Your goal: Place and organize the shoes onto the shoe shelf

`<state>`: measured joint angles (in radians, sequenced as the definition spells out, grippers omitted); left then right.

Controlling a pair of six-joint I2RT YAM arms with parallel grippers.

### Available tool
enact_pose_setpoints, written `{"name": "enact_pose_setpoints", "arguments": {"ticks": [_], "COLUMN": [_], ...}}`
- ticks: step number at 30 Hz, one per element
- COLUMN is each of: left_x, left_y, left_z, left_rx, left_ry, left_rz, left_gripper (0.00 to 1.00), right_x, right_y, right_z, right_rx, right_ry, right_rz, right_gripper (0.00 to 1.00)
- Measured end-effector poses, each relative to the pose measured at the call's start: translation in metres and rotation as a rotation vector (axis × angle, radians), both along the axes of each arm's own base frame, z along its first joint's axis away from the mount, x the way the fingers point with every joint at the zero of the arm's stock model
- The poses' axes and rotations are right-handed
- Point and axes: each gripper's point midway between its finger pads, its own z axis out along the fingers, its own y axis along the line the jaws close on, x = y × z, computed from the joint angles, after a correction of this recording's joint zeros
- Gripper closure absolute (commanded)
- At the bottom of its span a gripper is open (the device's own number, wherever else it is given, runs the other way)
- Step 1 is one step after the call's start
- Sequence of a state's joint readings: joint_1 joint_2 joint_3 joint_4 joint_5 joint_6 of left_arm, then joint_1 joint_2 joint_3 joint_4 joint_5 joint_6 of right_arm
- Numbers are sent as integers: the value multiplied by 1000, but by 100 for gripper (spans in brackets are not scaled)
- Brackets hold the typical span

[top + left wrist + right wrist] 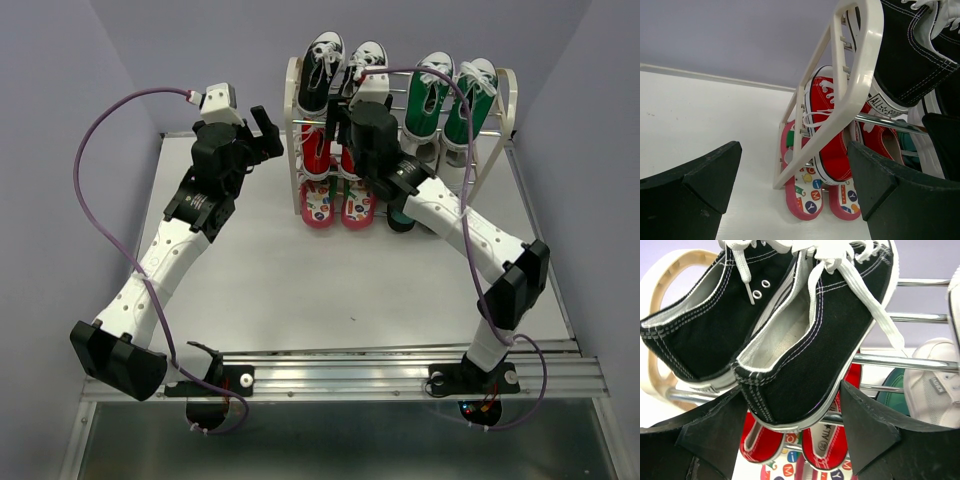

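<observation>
Gripping heel of black sneaker at twelve o'clock on shoe shelf with right gripper; hanging left gripper open at nine o'clock.

- Desk: plain white top with a metal rail along the near edge.
- Shoe shelf: stands at the far middle of the desk, cream side frames down on the surface.
- Flip-flops: pink-edged pair with printed footbeds at the shelf's foot, left half. Their near ends appear to touch the desk.
- Dark green boot: at the shelf's foot, right half, mostly hidden.
</observation>
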<state>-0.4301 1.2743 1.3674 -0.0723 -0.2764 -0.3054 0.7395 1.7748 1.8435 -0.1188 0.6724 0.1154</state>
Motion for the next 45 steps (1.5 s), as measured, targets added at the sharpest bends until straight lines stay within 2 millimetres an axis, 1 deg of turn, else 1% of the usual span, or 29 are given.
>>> {"name": "enact_pose_setpoints", "arguments": {"ticks": [3, 5, 6, 8, 9, 11, 12, 14, 17, 21, 22, 26, 31, 34, 35, 36, 38, 39, 40, 41, 42, 43, 45], "left_x": [0, 0, 0, 1, 2, 4, 5, 6, 7, 6, 6, 6, 5, 0, -3, -9, -18, -24, -28, -32, -36, -39, -47], "left_y": [-2, -4, -6, -9, -11, -15, -18, -21, -26, -30, -31, -32, -34, -32, -31, -29, -24, -22, -19, -16, -13, -11, -6], "left_z": [0, 0, -2, -4, -6, -10, -12, -16, -18, -19, -19, -17, -15, -11, -10, -9, -11, -14, -17, -22, -28, -35, -67], "left_rx": [-1, -2, -2, -1, -1, 2, 2, 4, 3, 1, 0, -2, -6, -12, -14, -19, -28, -32, -38, -47, -54, -63, -72], "left_ry": [0, 1, 4, 10, 14, 24, 29, 37, 42, 44, 44, 40, 34, 20, 15, 8, 0, 1, 3, 3, 8, 17, 62], "left_rz": [-13, -24, -34, -46, -54, -69, -80, -95, -117, -139, -145, -153, -163, -166, -166, -167, -165, -164, -159, -152, -143, -132, -114], "left_gripper": [1, 1, 1, 1, 1, 1, 1, 1, 1, 1, 1, 1, 1, 1, 1, 1, 1, 1, 1, 1, 1, 1, 1], "right_x": [-8, -13, -15, -19, -20, -20, -20, -20, -20, -21, -21, -24, -37, -53, -60, -67, -84, -92, -104, -109, -115, -123, -137], "right_y": [-4, -8, -9, -13, -14, -15, -14, -14, -14, -13, -13, -14, -22, -28, -27, -30, -32, -34, -38, -39, -43, -48, -62], "right_z": [1, 2, 2, 4, 4, 5, 4, 3, 3, 3, 3, 3, 8, 10, 3, 7, 0, -8, -25, -31, -45, -66, -113], "right_rx": [-10, -18, -22, -29, -32, -38, -40, -46, -48, -42, -44, -43, -29, -8, -6, 5, 21, 28, 38, 44, 53, 63, 63], "right_ry": [0, 1, 0, 0, -1, -2, 0, 2, 2, 3, 3, 12, 30, 45, 69, 66, 91, 109, 148, 159, 188, 222, 312], "right_rz": [26, 43, 49, 57, 59, 61, 62, 66, 68, 71, 75, 78, 86, 123, 152, 167, 217, 238, 258, 263, 263, 255, 211], "right_gripper": [66, 64, 59, 54, 47, 43, 39, 38, 27, 3, 0, 0, 0, 0, 0, 0, 0, 0, 0, 0, 0, 0, 0]}}
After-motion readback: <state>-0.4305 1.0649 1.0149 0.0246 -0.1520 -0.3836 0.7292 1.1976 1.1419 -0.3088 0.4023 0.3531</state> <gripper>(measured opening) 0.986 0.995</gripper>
